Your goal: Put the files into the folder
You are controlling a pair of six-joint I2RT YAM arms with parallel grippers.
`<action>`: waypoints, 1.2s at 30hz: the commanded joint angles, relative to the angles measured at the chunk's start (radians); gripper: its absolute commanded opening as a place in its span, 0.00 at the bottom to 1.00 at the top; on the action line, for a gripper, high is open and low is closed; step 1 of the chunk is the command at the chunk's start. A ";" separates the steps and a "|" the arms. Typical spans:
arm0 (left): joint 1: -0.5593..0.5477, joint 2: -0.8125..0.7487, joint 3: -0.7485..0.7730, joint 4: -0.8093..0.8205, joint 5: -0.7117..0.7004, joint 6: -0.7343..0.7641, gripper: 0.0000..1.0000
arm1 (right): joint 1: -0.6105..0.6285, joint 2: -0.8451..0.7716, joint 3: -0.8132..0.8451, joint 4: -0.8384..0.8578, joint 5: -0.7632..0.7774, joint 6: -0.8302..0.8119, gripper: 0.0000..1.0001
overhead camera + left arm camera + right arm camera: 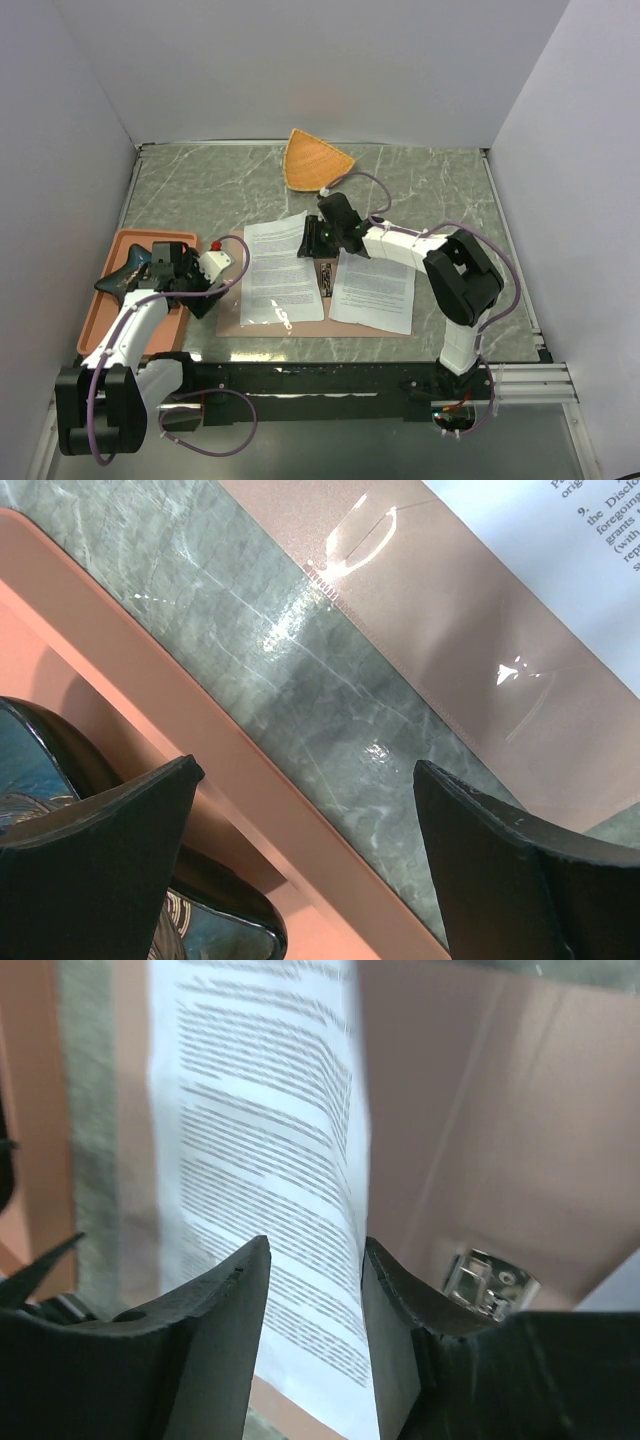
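Observation:
The reddish-brown folder (232, 318) lies open and flat near the table's front. Two white printed sheets rest on it: a left sheet (280, 270) and a right sheet (375, 290). My right gripper (312, 240) hangs over the left sheet's upper right edge. In the right wrist view it (316, 1245) is open, with the sheet (260, 1110) between the jaws and the sheet's raised edge by the right finger. The folder (480, 1110) and its metal clip (485, 1280) show beside it. My left gripper (208, 300) (308, 770) is open and empty over the table, between the tray and the folder's left edge (450, 630).
A salmon-orange tray (100, 310) (150, 680) sits at the left and holds a dark blue-black object (125, 272) (40, 750). An orange fan-shaped dish (315, 160) lies at the back. Walls close in the table on three sides.

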 commanded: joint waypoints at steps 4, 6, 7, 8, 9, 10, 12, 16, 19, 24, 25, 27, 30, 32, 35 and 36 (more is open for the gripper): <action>0.002 0.009 0.030 -0.055 0.043 -0.028 0.96 | 0.008 0.000 0.012 -0.062 0.016 -0.040 0.45; 0.002 0.011 0.033 -0.058 0.046 -0.028 0.96 | 0.013 -0.018 -0.001 -0.068 0.036 -0.048 0.37; 0.002 0.012 0.033 -0.058 0.044 -0.033 0.96 | 0.016 -0.026 -0.006 -0.068 0.048 -0.056 0.33; 0.002 0.011 0.033 -0.055 0.044 -0.034 0.96 | 0.018 -0.032 -0.011 -0.068 0.063 -0.059 0.29; 0.002 0.012 0.033 -0.051 0.043 -0.037 0.96 | 0.021 -0.040 -0.009 -0.073 0.067 -0.060 0.23; 0.002 0.014 0.033 -0.049 0.043 -0.037 0.96 | 0.021 -0.040 -0.005 -0.081 0.070 -0.064 0.20; 0.000 0.017 0.033 -0.051 0.043 -0.037 0.96 | 0.024 -0.034 0.011 -0.099 0.073 -0.067 0.12; 0.002 0.007 0.029 -0.058 0.053 -0.033 0.96 | 0.030 -0.026 0.009 -0.088 0.065 -0.048 0.06; 0.002 0.003 0.019 -0.069 0.059 -0.010 0.96 | 0.036 -0.020 -0.005 -0.055 0.073 -0.012 0.00; 0.002 0.026 0.029 -0.090 0.061 -0.001 0.96 | 0.041 -0.003 -0.009 0.002 0.085 0.045 0.00; 0.002 0.024 0.029 -0.091 0.061 0.001 0.96 | 0.039 0.002 -0.005 0.016 0.077 0.054 0.00; 0.002 0.021 0.027 -0.091 0.062 0.001 0.96 | 0.041 0.022 0.026 0.015 0.073 0.062 0.00; 0.002 0.024 0.030 -0.091 0.059 0.004 0.96 | 0.044 0.037 0.060 0.010 0.067 0.070 0.00; 0.000 0.026 0.029 -0.089 0.059 0.002 0.96 | 0.050 0.042 0.067 0.017 0.056 0.081 0.00; 0.002 0.029 0.026 -0.089 0.066 0.002 0.96 | 0.067 0.049 0.069 0.018 0.057 0.108 0.00; 0.000 0.027 0.026 -0.086 0.067 0.002 0.96 | 0.074 0.051 0.069 0.008 0.063 0.116 0.00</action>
